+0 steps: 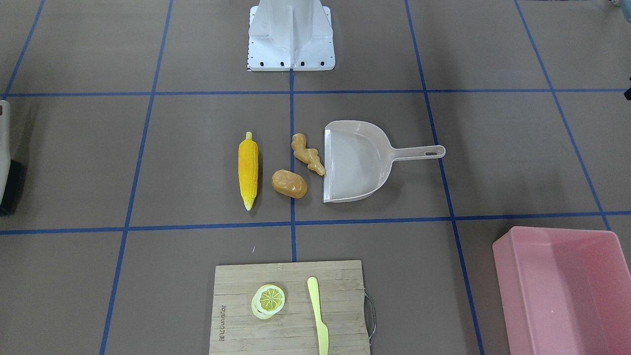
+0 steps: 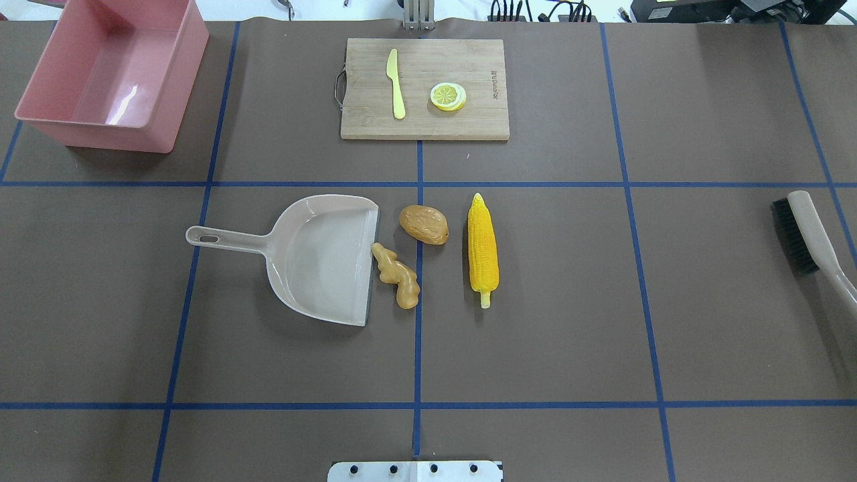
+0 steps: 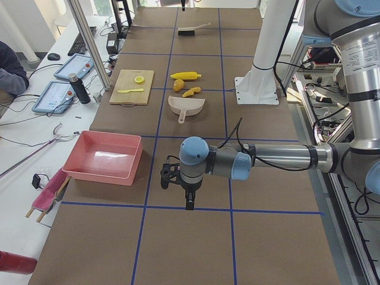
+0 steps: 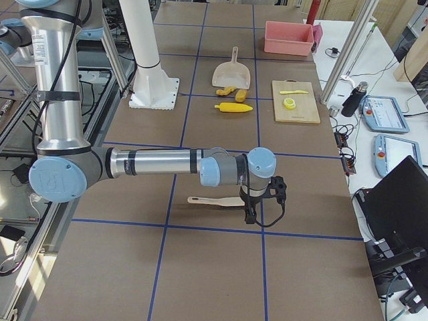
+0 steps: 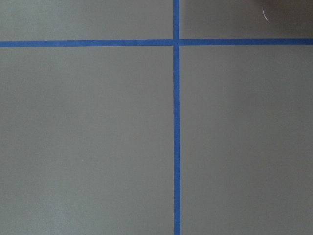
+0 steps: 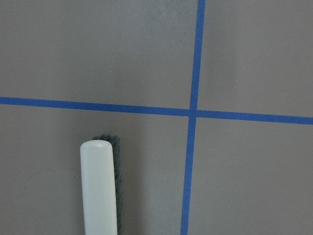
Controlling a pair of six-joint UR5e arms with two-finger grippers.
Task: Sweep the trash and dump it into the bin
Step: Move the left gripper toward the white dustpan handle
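Left gripper points down near the pink bin; corn cob, potato, ginger beside dustpan, well apart from both

Bare mat lies between the corn cob and the brush at the right edge. The ginger root lies against the mouth of the dustpan, with the potato just beside it. The pink bin fills the far-left corner.

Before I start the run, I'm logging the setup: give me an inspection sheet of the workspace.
Surface: brown table, blue tape grid.
Job's things: corn cob, ginger root, potato lump lie at the dustpan mouth; pink bin far left; brush far right.
Clutter: cutting board with lemon slice and knife.
Grippers: left gripper, right gripper hang above table; open or shut, cannot tell.
Cables: cable loops off left arm.
Surroundings: operator seated by tablets.
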